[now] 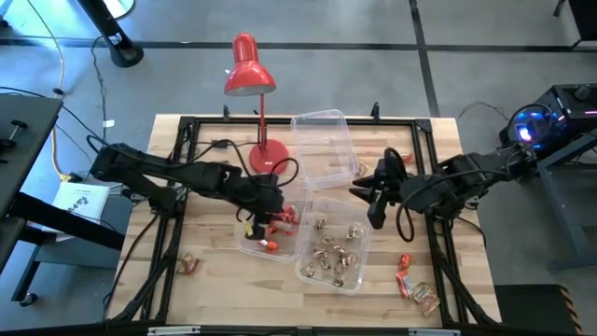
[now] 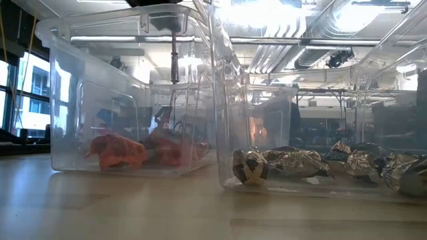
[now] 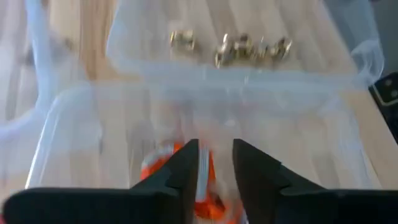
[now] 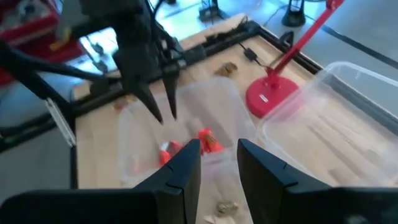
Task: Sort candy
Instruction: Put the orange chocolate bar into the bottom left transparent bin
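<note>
Our left gripper (image 3: 214,163) hangs with its jaws slightly apart over the clear plastic tub (image 1: 250,245) holding red-orange wrapped candy (image 1: 283,220), nothing between the fingers. Our right gripper (image 4: 219,158) hovers with jaws apart and empty, beside the neighbouring clear tub (image 1: 364,245) of shiny gold-silver sweets (image 1: 334,250). More orange-wrapped sweets (image 1: 416,285) lie loose near the wooden table's (image 1: 224,299) front right corner, one (image 1: 189,265) at front left.

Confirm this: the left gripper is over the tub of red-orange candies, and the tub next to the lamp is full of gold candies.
Not quite. The high view shows the tub next to the lamp empty; the gold candies lie in the tub nearer the front edge. The left gripper is indeed over the tub of red-orange candies.
</note>
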